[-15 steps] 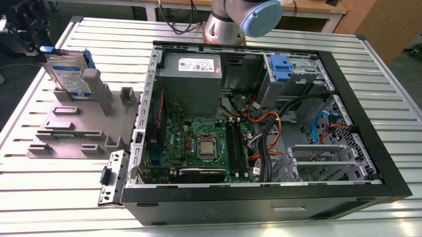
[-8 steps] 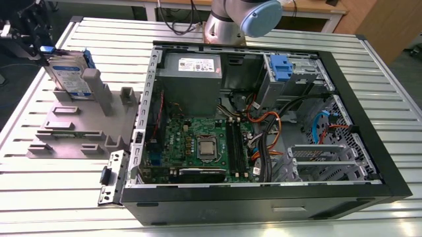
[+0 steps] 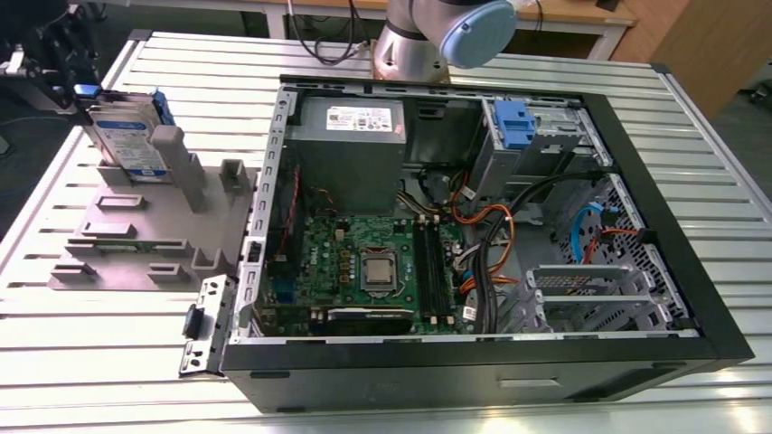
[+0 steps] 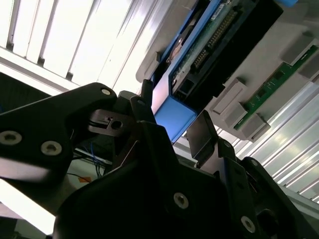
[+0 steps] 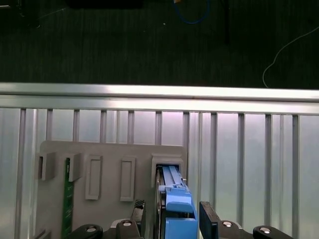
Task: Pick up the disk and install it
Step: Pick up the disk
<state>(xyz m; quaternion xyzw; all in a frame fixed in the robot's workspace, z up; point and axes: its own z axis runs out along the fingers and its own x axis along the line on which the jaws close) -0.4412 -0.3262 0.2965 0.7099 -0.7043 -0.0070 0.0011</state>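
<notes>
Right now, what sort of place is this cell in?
Probably a robotics lab or assembly test bench: a slatted aluminium table, an open computer case lying on it, a grey fixture holding the disk upright, and wooden desks behind.

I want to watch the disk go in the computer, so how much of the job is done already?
Nothing looks finished yet. The disk stands upright in the grey holder beside the open computer case. In hand: the tool is open, with one finger on each side of the disk's blue top edge, small gaps showing. Left: lifting it out and fitting it inside the case.
</notes>
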